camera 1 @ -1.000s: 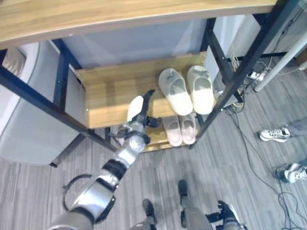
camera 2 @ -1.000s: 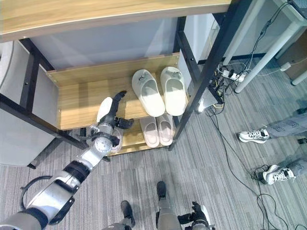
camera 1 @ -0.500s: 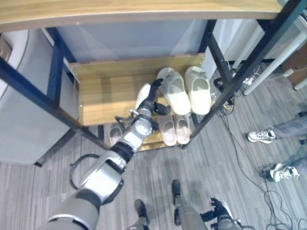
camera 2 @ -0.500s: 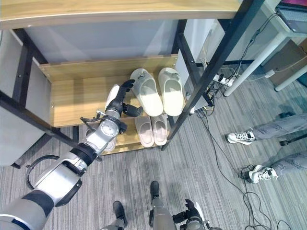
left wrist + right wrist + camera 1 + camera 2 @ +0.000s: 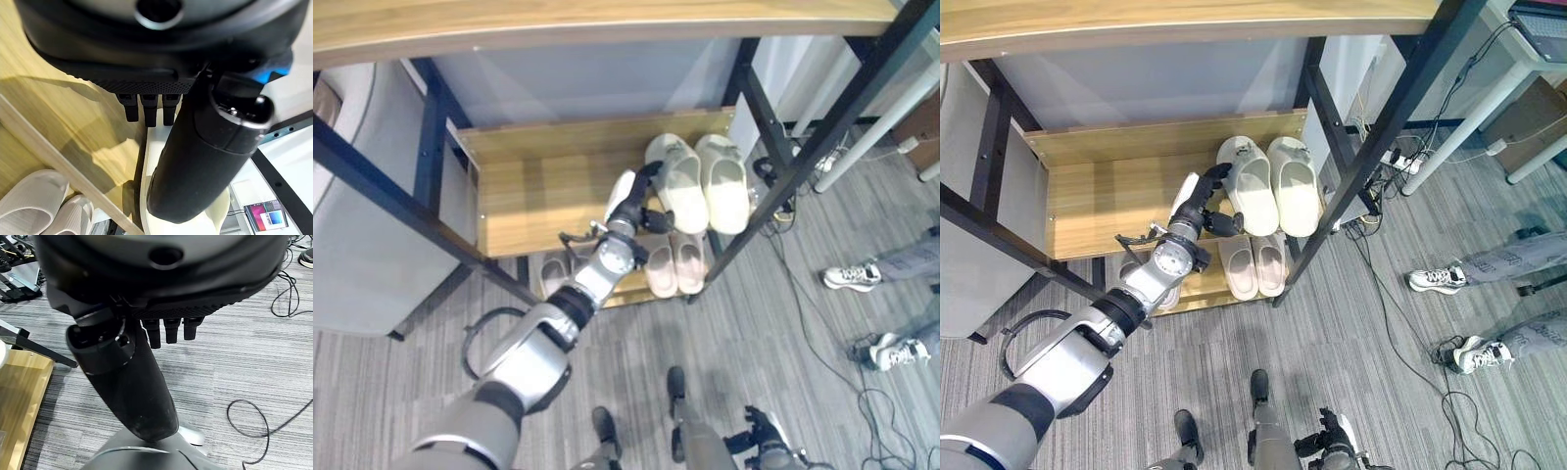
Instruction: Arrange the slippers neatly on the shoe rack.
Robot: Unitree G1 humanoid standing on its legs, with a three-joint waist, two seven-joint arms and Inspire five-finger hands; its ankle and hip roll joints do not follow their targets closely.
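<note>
My left hand (image 5: pixel 628 217) reaches onto the rack's middle wooden shelf (image 5: pixel 533 191), shut on a white slipper (image 5: pixel 623 188). That slipper (image 5: pixel 148 169) sits pinched between the thumb and the fingers. The hand is right beside the left one of two cream slippers (image 5: pixel 677 186) that lie side by side at the shelf's right end. A pair of pale pink slippers (image 5: pixel 674 266) sits on the lower shelf, with another slipper (image 5: pixel 552 275) further left. My right hand (image 5: pixel 146 357) hangs over the grey floor, fingers relaxed and holding nothing.
Black rack posts (image 5: pixel 781 176) frame the shelf, and a wooden top board (image 5: pixel 558 29) overhangs it. A person's white shoes (image 5: pixel 847 277) stand on the floor at the right, near cables and a power strip (image 5: pixel 1396 162).
My left hand has carried the white slipper rightward along the middle shelf, from its centre to right beside the cream pair. The camera has shifted a little too.
</note>
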